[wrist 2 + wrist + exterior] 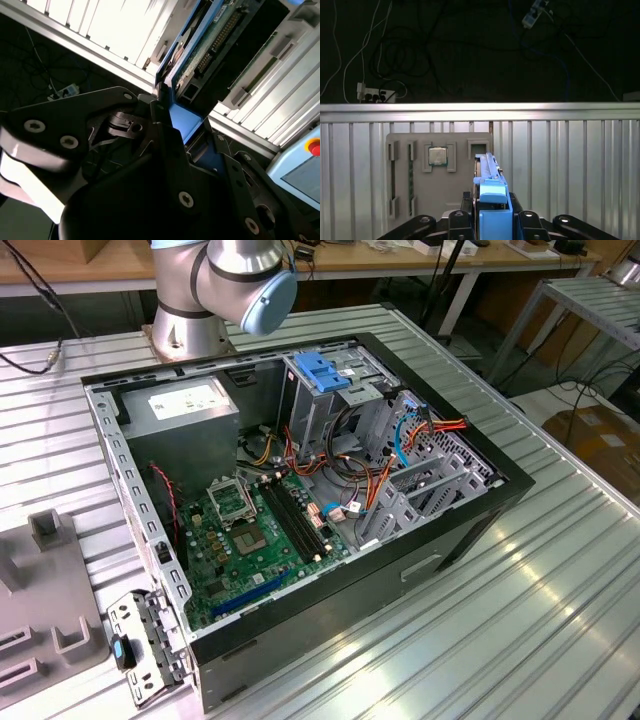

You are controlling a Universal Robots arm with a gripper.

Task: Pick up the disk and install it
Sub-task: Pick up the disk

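One flat silver-grey metal disk (487, 172), framed by a bright blue plastic bracket, is pinched on edge between the two black fingers (527, 220) of the single gripper (493, 220) — they press on its broad faces at the bracket end. Its long axis runs straight out from the wrist, so the disk leads the gripper. In the second wrist view the disk (220, 30) shows a green circuit-board face, with the gripper (186, 127) clamped on its blue end.

Beyond it lies one pale grey slotted fixture tray (420, 200) holding one square metal-topped chip (437, 156), on the ribbed metal table (570, 165). One open black computer case (300, 630) with one blue-handled drive cage (322, 370) stands in the exterior view — I judge the disk to be outside it.
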